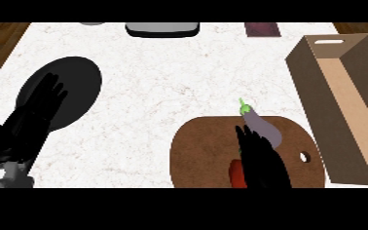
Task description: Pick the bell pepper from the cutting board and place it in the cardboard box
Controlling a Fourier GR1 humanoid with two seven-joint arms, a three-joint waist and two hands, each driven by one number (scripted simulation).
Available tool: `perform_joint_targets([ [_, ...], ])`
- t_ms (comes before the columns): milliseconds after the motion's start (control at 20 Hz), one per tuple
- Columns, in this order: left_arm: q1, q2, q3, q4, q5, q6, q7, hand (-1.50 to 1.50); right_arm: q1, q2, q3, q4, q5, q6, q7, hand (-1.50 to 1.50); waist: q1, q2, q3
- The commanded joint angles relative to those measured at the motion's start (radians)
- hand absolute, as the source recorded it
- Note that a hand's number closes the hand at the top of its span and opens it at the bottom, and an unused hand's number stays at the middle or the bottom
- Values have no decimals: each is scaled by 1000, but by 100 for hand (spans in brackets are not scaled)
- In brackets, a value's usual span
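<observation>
The right hand (260, 162) comes in from the lower edge and lies over the brown board (201, 151), fingers stretched forward and fairly straight, not visibly curled round anything, so I read it as open and holding nothing. Just at its left edge a small strip of red shows: that is most likely the pepper (234, 173), on the board and mostly hidden under the hand. Whether the palm touches it I cannot tell. Just beyond the fingertips lies a purple eggplant (262, 125) with a green stem, slanting across the board's far rim and partly onto the white counter (179, 78). To the right stands the box (327, 85), open at the top, near the board but apart from it; nothing can be seen inside it. The left hand (36, 112) rests at the left, fingers straight, over a dark plate (79, 83). At the far edge are a grey tray (162, 28) and a dark purple item (262, 28), both cut off. As for progress, the task looks barely begun: the pepper is not yet grasped or lifted, and the grasp, the carry to the right and the release into the box all remain. No brand, label or writing can be read anywhere.
</observation>
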Motion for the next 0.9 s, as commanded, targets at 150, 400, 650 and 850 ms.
perform_joint_targets([
  [150,-19,7,35,15,6,-27,18,0,-6,40,-40,24,40,75,94,-150,0,0,0],
  [400,6,-49,3,-62,-39,0,60,0,-4,18,-43,42,111,21,-67,150,1,0,1],
  [650,2,-46,49,-9,-40,-51,15,0,2,54,-31,12,156,52,-54,150,1,0,1],
  [850,11,-31,74,8,-11,-90,16,0,-118,114,-118,201,172,-10,-98,150,7,2,1],
])
